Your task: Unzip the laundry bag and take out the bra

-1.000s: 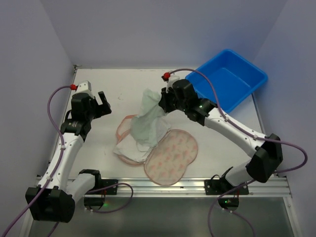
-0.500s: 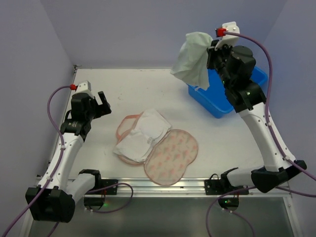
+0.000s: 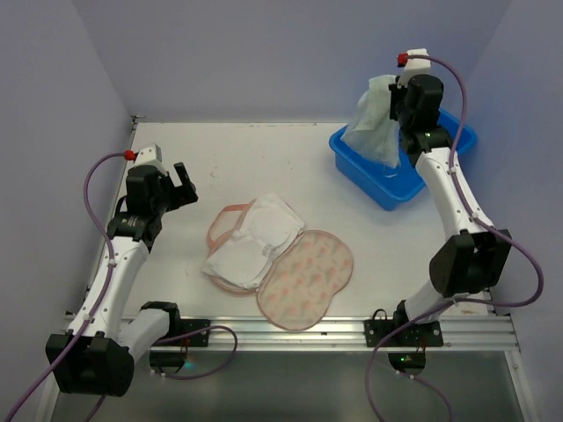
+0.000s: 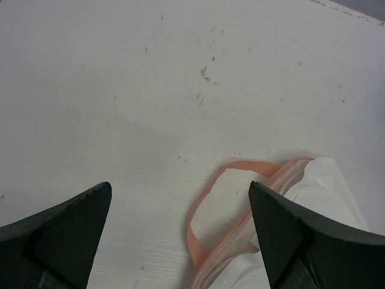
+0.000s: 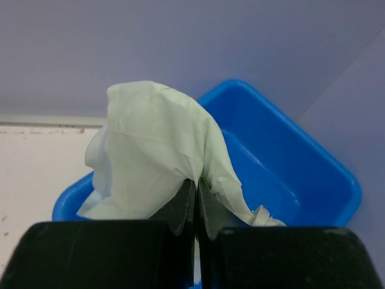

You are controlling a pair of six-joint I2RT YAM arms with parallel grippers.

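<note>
One pale green bra (image 3: 374, 127) hangs from the clenched right gripper (image 5: 197, 195) above the blue tub (image 3: 387, 189), at two o'clock on the counter (image 3: 264, 149). The laundry bag (image 3: 308, 277) lies unzipped and splayed at centre. The left gripper (image 3: 183, 183) hovers spread and empty at nine o'clock. Removal looks nearly done; the next move probably calls for letting go over the blue tub. Bunched, the bra's cups and straps are hard to make out.

My left hand (image 4: 180, 188) hangs well above the counter, fingers spread wide. My right arm stretches high and far, its hand (image 5: 197, 191) pinched tight on the bra (image 5: 153, 150).
</note>
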